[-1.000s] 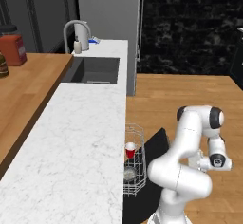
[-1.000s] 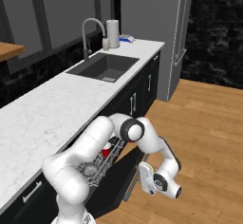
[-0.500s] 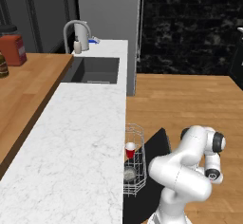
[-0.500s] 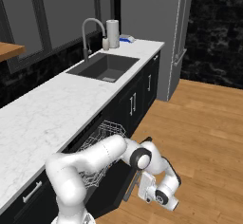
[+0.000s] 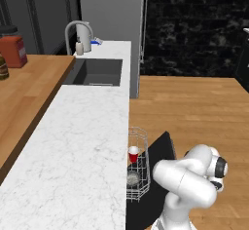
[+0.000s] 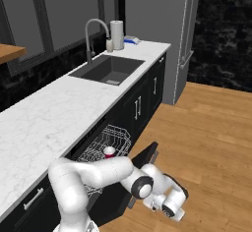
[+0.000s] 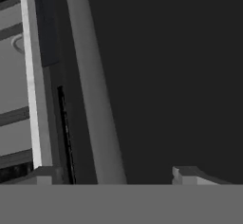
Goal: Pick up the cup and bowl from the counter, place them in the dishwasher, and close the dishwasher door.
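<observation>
Facing dishwasher door point(image 7: 161, 76), seemingly between jaws.

Dishwasher rack, loaded
The silver wire rack point(image 5: 137, 163) carries the red cup point(image 5: 133, 154) upright, with the grey bowl point(image 5: 133, 178) just beside it at 6 o'clock.

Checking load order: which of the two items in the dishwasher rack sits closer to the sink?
The red cup. It stands farther along the wire rack toward the sink; the grey bowl lies at the end nearer the robot.
</observation>
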Robot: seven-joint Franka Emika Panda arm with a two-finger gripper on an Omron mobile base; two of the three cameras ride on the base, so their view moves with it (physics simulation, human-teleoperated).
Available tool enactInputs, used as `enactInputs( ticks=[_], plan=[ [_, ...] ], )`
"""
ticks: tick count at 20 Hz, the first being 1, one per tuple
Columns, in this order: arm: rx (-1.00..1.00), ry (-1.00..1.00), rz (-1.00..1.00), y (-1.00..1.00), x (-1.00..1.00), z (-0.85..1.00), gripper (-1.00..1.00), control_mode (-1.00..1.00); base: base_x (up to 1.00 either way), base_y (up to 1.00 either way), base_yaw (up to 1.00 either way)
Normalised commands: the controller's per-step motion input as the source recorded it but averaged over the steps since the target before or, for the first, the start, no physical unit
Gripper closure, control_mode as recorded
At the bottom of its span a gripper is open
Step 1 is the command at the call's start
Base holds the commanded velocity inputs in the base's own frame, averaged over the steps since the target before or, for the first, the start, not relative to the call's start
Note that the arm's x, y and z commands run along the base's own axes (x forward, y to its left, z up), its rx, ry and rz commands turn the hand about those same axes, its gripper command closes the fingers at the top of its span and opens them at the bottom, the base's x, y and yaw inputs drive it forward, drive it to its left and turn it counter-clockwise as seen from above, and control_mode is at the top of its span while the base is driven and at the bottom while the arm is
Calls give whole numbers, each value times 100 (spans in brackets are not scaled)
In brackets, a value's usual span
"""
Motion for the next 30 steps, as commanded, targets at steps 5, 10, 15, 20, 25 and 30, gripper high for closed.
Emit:
enactInputs(
  ticks=[5, 10, 15, 20, 25, 30],
  plan=[
    [1, 0, 3, 63, 28, -81, -100, -100, 0, 0, 0],
    [7, 0, 9, 98, -14, -20, -100, -100, 0, 0, 0],
    [13, -1, 10, 100, -53, 14, -100, -100, 0, 0, 0],
    [11, 0, 10, 100, -44, 18, -100, -100, 0, 0, 0],
    [10, 0, 9, 100, -50, 12, -100, -100, 0, 0, 0],
    [9, 0, 9, 100, -63, 10, -100, -100, 0, 0, 0]
  ],
)
